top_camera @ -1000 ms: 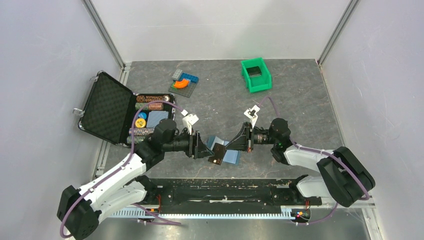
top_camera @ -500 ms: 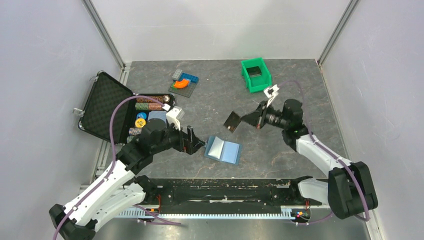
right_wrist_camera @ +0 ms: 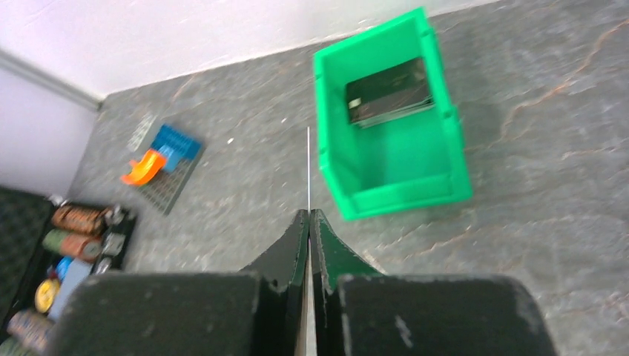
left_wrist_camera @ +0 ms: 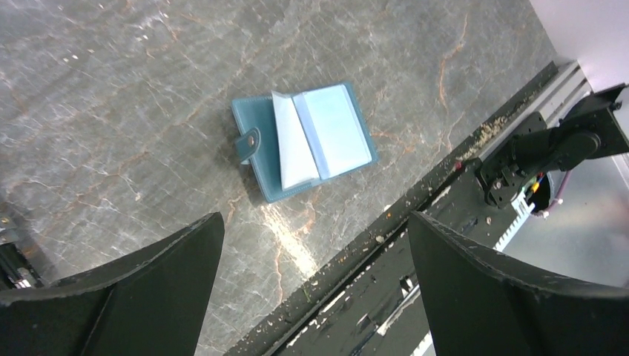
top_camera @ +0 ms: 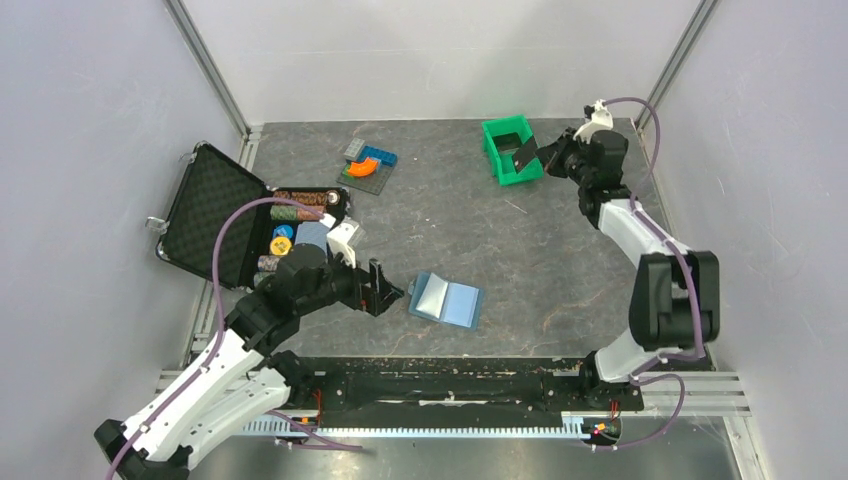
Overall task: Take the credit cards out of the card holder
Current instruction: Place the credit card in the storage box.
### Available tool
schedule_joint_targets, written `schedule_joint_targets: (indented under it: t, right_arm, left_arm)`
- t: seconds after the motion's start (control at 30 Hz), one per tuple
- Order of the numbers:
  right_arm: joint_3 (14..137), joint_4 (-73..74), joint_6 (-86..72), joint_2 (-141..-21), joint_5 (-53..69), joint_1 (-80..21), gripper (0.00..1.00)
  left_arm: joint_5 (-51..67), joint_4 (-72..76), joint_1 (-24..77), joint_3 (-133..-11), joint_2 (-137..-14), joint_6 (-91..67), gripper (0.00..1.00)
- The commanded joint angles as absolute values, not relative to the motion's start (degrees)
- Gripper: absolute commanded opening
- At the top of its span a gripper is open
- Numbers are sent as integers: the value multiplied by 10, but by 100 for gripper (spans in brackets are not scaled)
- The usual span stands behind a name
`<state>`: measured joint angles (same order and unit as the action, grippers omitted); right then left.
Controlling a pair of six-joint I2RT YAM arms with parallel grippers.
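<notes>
The card holder (top_camera: 447,300) lies open on the grey stone-patterned surface (top_camera: 450,220), near the front rail and between the two arm bases. It is a small teal-blue bifold with its lighter blue inner faces up. In the left wrist view one inner leaf stands partly raised along the fold, and a snap tab sticks out from the outer cover on the side away from the rail. No card edge shows in its slots from either view.

The left tool (top_camera: 385,290) hangs just beside the card holder, on the side toward the black foam-lined case (top_camera: 210,215). Its jaws are spread wide with nothing between them, and they touch neither the card holder nor the surface.

The right tool (top_camera: 545,160) is stretched to the far right corner, at the green plastic bin (top_camera: 520,172). Its jaws are pressed together on a dark credit card (top_camera: 524,157), which the right wrist view shows edge-on as a thin line rising from the fingertips. The card is held clear of the surface; whether it is over the bin's opening or just outside its wall cannot be told. Several dark cards lie stacked on the bin's floor.

The case lies open at the left, with rolls of poker chips (top_camera: 300,205) in its tray. A small pile of toy bricks (top_camera: 365,163) sits at the back of the surface
</notes>
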<state>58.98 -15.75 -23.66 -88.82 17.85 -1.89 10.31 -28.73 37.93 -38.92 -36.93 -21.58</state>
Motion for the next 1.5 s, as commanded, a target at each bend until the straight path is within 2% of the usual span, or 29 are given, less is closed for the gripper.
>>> schedule_joint_targets:
  t: [0.0,0.43,0.97,1.47]
  right_arm:
    - [681,-181,-221,-957,89,-19,0]
    - [861,-187,-270,-1164,76,-20,0]
    - [938,-207,-315,-1271,93,-43,0]
    - [986,-195,-331,-1319,85,-47,2]
  left_arm:
    - [151,-293,377,-390,-399,-203,100]
    - [144,-310,376,-392,-390,-191,100]
    - [136,-309,376,-392,-384,-191,100]
    - [132,-310,376,-392,-384,-186,100]
